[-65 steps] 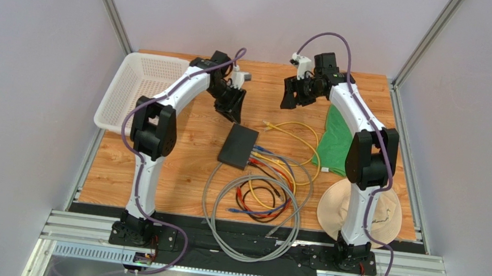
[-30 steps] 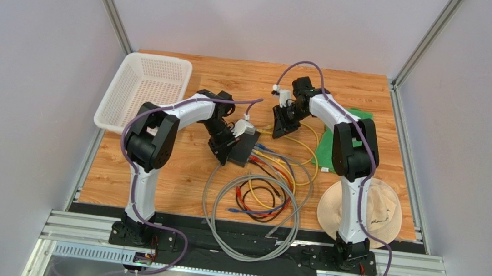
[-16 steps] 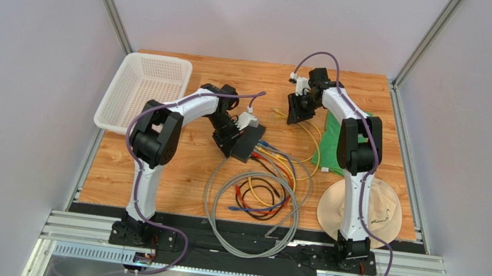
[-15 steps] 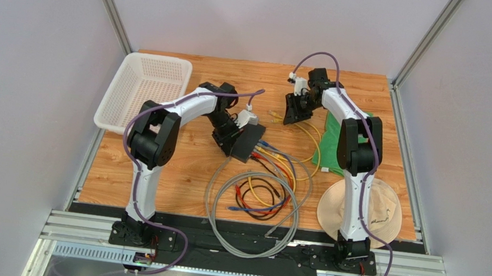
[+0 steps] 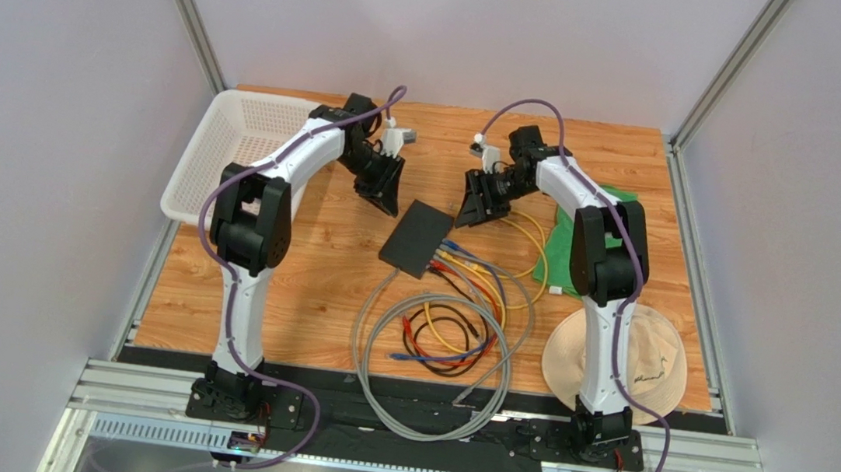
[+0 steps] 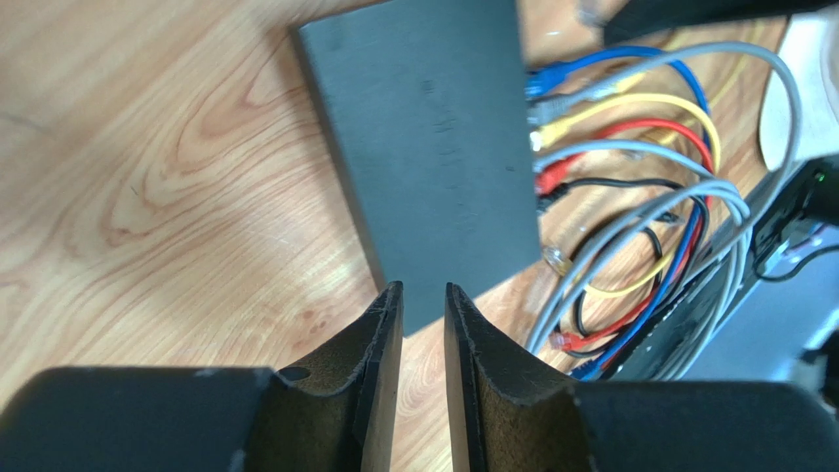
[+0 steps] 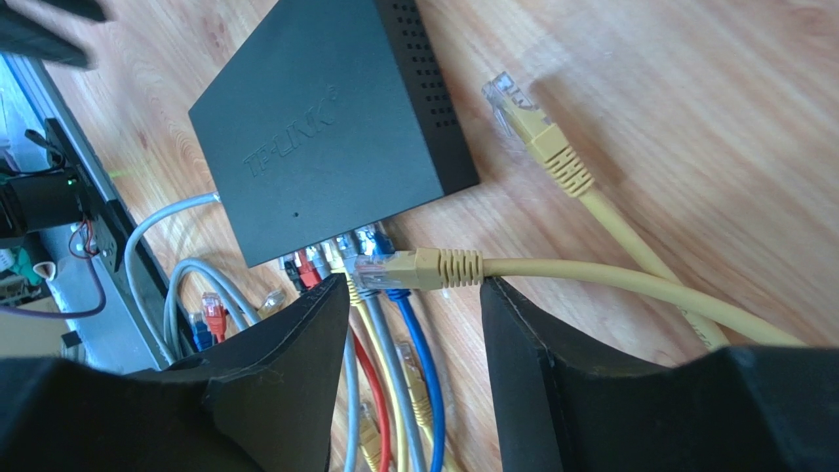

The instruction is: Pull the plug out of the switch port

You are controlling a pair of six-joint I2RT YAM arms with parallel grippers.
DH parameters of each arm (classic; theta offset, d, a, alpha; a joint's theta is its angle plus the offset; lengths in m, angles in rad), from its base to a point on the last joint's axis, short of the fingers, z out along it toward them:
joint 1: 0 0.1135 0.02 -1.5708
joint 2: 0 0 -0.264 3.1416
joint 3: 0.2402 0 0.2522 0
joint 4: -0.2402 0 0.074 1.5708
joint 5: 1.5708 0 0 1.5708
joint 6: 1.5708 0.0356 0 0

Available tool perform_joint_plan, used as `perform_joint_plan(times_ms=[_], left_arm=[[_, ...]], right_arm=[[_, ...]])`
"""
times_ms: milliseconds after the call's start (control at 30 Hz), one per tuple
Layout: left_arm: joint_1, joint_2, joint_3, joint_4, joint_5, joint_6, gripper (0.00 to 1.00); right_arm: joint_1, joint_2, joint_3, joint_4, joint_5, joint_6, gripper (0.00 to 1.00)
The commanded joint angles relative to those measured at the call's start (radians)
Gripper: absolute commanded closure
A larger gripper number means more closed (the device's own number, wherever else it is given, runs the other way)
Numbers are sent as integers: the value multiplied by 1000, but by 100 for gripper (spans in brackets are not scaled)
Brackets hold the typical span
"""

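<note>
**Item: switch (image 5: pixel 414 239).** Flat black box lying on the wooden table (image 5: pixel 302 294), between the two arms and touched by neither. Its port edge is facing the near right, where the other cables (image 7: pixel 421 374) (blue, red, grey, yellow) are fanning out in a tangle.

**Item: yellow plug (image 7: pixel 419 267).** Lying just beside the port row, across the other plugs, with its clear tip pointing along the row and not into it. It looks free of its port, though the crowding there is hiding the socket. A second yellow plug (image 7: pixel 537 133) is lying loose on the wood beside the switch's short side.

**Item: right gripper (image 7: pixel 414 283).** Hovering over the yellow plug with jaws standing wide, well clear of its sides and gripping nothing.

**Item: left gripper (image 6: pixel 423 290).** Hanging above the switch's far end, with the fingers (image 6: pixel 379 374) showing only a narrow gap and nothing between them.

**Step in hand.** Judged as the right gripper's open approach to the loose yellow plug, with neither gripper holding anything.

**Next move.** If a plug is to come out, it is calling for the left gripper to steady the switch and for the right to close squarely on one plug body and draw straight away from the port edge.
</note>
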Motion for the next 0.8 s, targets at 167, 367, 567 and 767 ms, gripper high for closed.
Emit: perform_joint_plan(times_ms=[167, 367, 567, 767], left_arm=[[-1, 131, 6, 46, 17, -137, 64], [-25, 182, 34, 37, -55, -144, 63], [-41, 201, 14, 32, -64, -150, 63], [-41, 204, 11, 34, -63, -149, 63]], right_arm=[[46, -47, -42, -4, 12, -30, 46], [46, 6, -19, -61, 46, -131, 49], [48, 10, -1, -72, 5, -135, 51], [40, -21, 1, -113, -49, -177, 53]])
